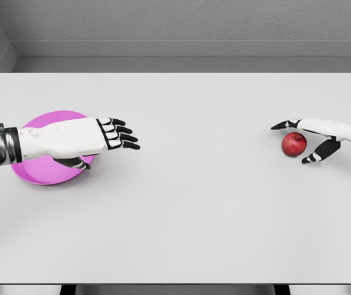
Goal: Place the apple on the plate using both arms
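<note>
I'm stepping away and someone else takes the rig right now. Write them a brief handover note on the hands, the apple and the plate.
Left hand: open, fingers straight, holding nothing. It shows over the right part of the pink plate, near the table's left side.
Right hand: open, fingers spread around the red apple from the right, not closed on it. Contact cannot be told.
Apple: sits on the table at the far right, well apart from the plate.
Done: the right hand has reached the apple.
Left: grasp the apple, carry it across the table, using both arms, and set it on the plate.
</note>
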### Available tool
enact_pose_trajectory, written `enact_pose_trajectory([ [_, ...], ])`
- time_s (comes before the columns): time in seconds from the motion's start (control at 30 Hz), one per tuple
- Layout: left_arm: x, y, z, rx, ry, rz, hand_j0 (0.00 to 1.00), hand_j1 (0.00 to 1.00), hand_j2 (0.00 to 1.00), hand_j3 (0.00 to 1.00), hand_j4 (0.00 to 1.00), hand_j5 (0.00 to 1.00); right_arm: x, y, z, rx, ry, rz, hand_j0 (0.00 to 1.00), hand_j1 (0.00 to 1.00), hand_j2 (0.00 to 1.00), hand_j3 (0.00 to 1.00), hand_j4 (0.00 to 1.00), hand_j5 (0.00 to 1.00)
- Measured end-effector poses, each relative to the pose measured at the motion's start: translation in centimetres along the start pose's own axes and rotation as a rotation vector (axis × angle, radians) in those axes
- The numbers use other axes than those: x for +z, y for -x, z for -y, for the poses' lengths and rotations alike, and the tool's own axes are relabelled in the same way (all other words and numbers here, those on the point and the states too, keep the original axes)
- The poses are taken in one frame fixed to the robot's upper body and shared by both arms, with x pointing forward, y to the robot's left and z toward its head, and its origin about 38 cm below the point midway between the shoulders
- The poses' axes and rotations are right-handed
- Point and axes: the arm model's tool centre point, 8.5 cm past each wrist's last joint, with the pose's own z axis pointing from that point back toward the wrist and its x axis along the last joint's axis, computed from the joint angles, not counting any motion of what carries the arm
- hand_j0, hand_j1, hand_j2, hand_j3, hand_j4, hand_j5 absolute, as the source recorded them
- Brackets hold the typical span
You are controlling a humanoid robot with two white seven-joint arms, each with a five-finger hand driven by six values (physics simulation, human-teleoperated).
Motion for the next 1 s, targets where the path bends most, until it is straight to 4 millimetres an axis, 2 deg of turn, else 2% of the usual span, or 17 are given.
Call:
enact_pose_trajectory([
  [0.07, 0.0, 0.0, 0.0, 0.0, 0.0, 0.0, 1.0, 1.0, 1.0, 1.0, 1.0, 1.0, 0.0, 0.0, 0.1, 0.001, 0.001, 0.0, 0.7, 0.7, 0.7, 0.7, 0.7, 0.7],
  [0.13, 0.0, 0.0, 0.0, 0.0, 0.001, 0.0, 1.0, 1.0, 1.0, 1.0, 1.0, 1.0, 0.0, 0.0, 0.1, 0.002, 0.001, 0.0, 0.69, 0.69, 0.69, 0.69, 0.69, 0.69],
  [0.2, 0.0, 0.0, 0.0, -0.001, 0.001, -0.001, 1.0, 1.0, 1.0, 1.0, 1.0, 1.0, 0.0, 0.0, 0.1, 0.003, 0.0, 0.0, 0.56, 0.56, 0.56, 0.56, 0.56, 0.56],
  [0.23, 0.0, 0.0, 0.0, -0.001, 0.001, -0.001, 1.0, 1.0, 1.0, 1.0, 1.0, 1.0, 0.0, -0.1, 0.2, 0.004, 0.002, 0.001, 0.55, 0.55, 0.55, 0.55, 0.55, 0.55],
  [0.27, 0.0, 0.0, 0.0, -0.001, 0.001, -0.001, 1.0, 1.0, 1.0, 1.0, 1.0, 1.0, 0.0, -0.1, 0.2, 0.004, 0.002, 0.001, 0.47, 0.47, 0.47, 0.47, 0.47, 0.47],
  [0.37, 0.0, 0.0, 0.1, 0.001, 0.001, 0.0, 1.0, 1.0, 1.0, 1.0, 1.0, 1.0, 0.0, -0.1, 0.2, 0.005, 0.003, 0.002, 0.41, 0.41, 0.41, 0.41, 0.41, 0.41],
  [0.63, 0.0, 0.0, 0.1, 0.001, 0.001, -0.001, 1.0, 1.0, 1.0, 1.0, 1.0, 1.0, -0.2, -0.6, 0.5, -0.006, 0.019, 0.026, 0.42, 0.42, 0.42, 0.42, 0.42, 0.42],
  [0.73, 0.0, 0.0, 0.0, -0.001, 0.001, -0.001, 1.0, 1.0, 1.0, 1.0, 1.0, 1.0, -1.2, -3.4, 1.5, 0.015, 0.039, 0.121, 0.42, 0.42, 0.42, 0.42, 0.42, 0.42],
  [0.83, 0.0, 0.0, 0.0, -0.001, 0.002, -0.001, 1.0, 1.0, 1.0, 1.0, 1.0, 1.0, -3.7, -8.6, 2.7, 0.091, 0.026, 0.269, 0.42, 0.42, 0.42, 0.42, 0.42, 0.42],
  [1.0, 0.0, 0.0, 0.0, -0.003, 0.003, -0.002, 1.0, 1.0, 1.0, 1.0, 1.0, 1.0, -8.7, -17.2, 0.4, 0.182, -0.085, 0.488, 0.42, 0.42, 0.42, 0.42, 0.42, 0.42],
])
